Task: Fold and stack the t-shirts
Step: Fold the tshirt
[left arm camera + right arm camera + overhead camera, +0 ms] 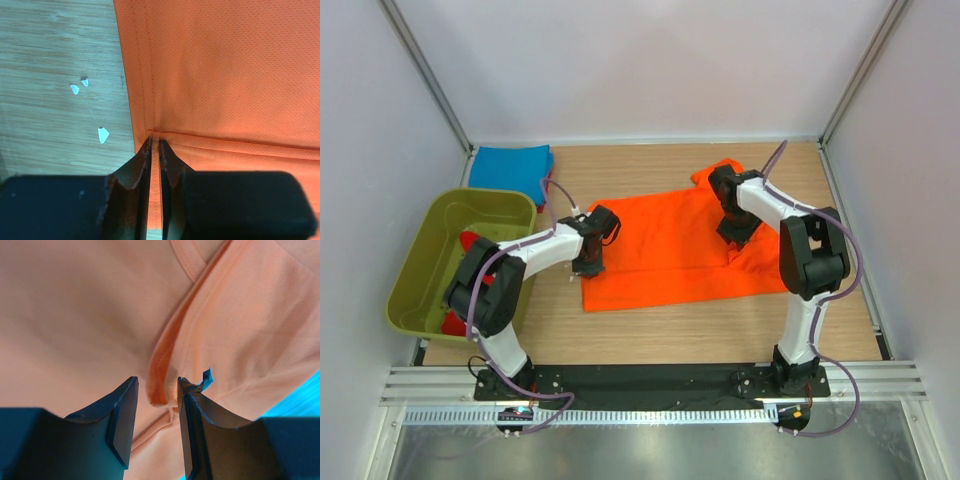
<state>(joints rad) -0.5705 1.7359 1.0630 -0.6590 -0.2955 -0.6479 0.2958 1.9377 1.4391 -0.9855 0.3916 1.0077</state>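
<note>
Orange t-shirt, lying flat on the middle of the surface, long axis running left to right. A loose flap, probably a sleeve, juts toward the far right. The garment is partly folded.

The left tool sits on the shirt's left edge. In the left wrist view its jaws are drawn to a narrow slit with a strip of orange hem between them, just where two stitched edges meet at a corner, so it appears to hold the cloth.

The right tool rests on the shirt's right part, near the flap. Its jaws stand about halfway apart, astride a raised ridge of hem. Whether that ridge is pinched or merely straddled cannot be told.

Each arm thus works the end nearer to it, the two tools well apart along the long axis. A fold across that axis would likely need both ends lifted together.

At the far left lies a folded blue t-shirt. Near it, the olive tub contains red t-shirts.
</note>
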